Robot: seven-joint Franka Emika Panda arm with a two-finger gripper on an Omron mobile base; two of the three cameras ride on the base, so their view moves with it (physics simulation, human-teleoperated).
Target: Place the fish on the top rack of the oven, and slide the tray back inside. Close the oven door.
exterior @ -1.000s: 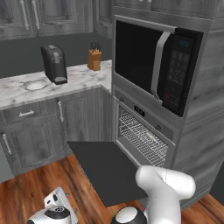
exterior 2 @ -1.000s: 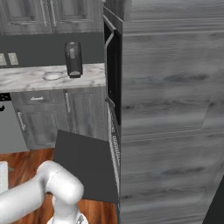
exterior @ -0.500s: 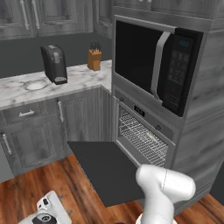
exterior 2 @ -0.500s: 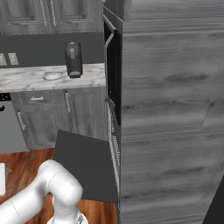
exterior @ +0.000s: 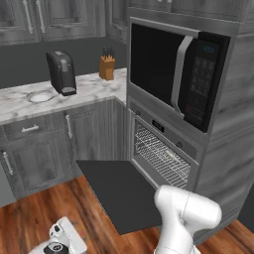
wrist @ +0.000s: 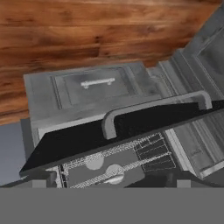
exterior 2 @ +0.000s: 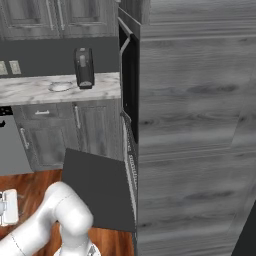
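The built-in oven [exterior: 163, 130] stands open below the microwave. Its black oven door [exterior: 119, 191] lies folded down flat over the floor and also shows from the side [exterior 2: 95, 185]. Silver wire racks fill the mouth, and the top rack [exterior: 158, 147] sits at the opening. The fish is out of view. My gripper [exterior: 55, 243] hangs low over the wood floor, left of the door and well away from the oven. Its hand appears at the left edge [exterior 2: 7, 207]. In the hand view the gripper [wrist: 111, 183] is open, its tips wide apart with nothing between them.
A black microwave [exterior: 173, 74] sits above the oven. The marble counter [exterior: 89, 89] carries a coffee machine [exterior: 62, 73], a knife block [exterior: 106, 68] and a small white dish [exterior: 39, 96]. The hand view looks down on the open black oven door with a bar handle [wrist: 153, 107] and the oven's wire racks.
My hand has swung a little to the right and lower near the floor. The oven, its door and the racks have not moved.
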